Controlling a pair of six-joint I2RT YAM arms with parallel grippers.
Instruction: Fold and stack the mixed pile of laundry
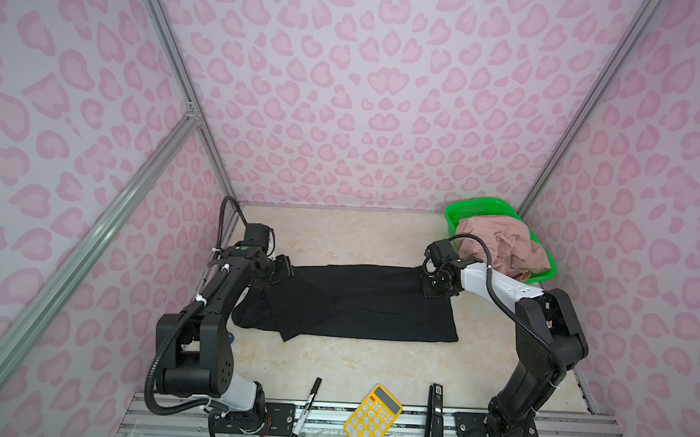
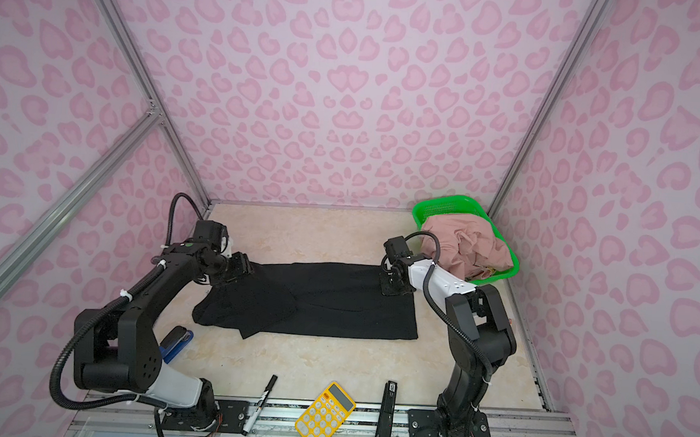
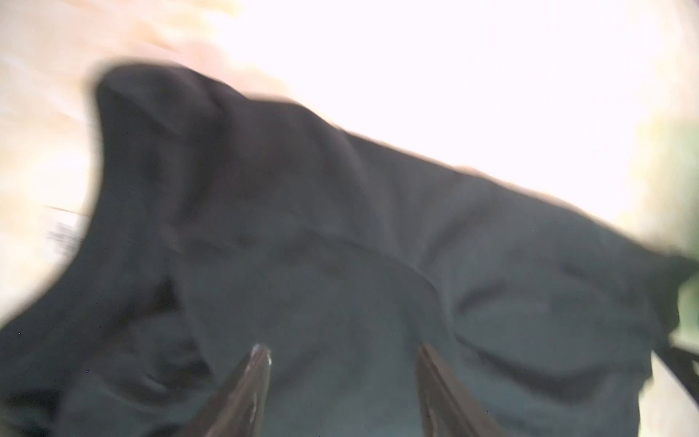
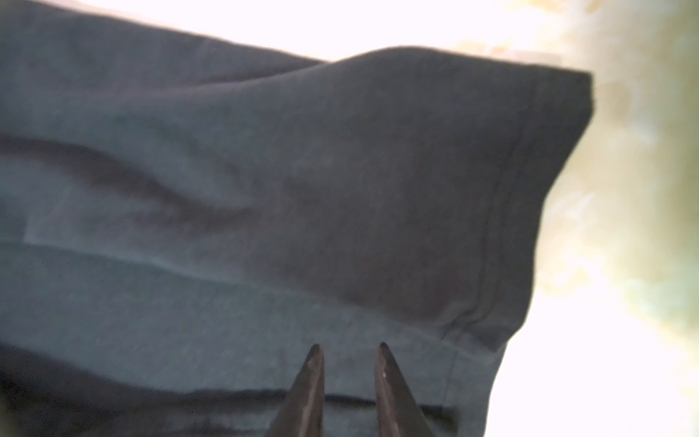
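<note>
garment status: large black cloth garment (image 1: 355, 303) lies flat across the middle of the beige marble-look tabletop (image 1: 339, 235), long side running left to right. its left end is bunched and doubled over, with one flap poking out at the near edge.

left gripper (image 1: 283, 267) sits at the far-left corner of that garment. left wrist view is blurred, but the fingers (image 3: 249, 382) are spread wide with nothing between them, black fabric underneath.

right gripper (image 1: 436, 285) is low at the far-right corner. in the right wrist view the fingertips (image 4: 312, 363) are parted by a narrow gap, no fabric pinched that i can see, hemmed cloth edge just beyond.

dusty-pink crumpled garment (image 1: 500, 245) is heaped in the bright green plastic mesh basket (image 1: 478, 204) at the far-right table corner, spilling over the rim.

near edge, well apart from the black garment: black-and-white marker pen (image 1: 306, 408), yellow plastic calculator (image 1: 372, 418), black stapler (image 1: 434, 418). blue stapler (image 2: 176, 342) lies beside the left arm in a top view.
</note>
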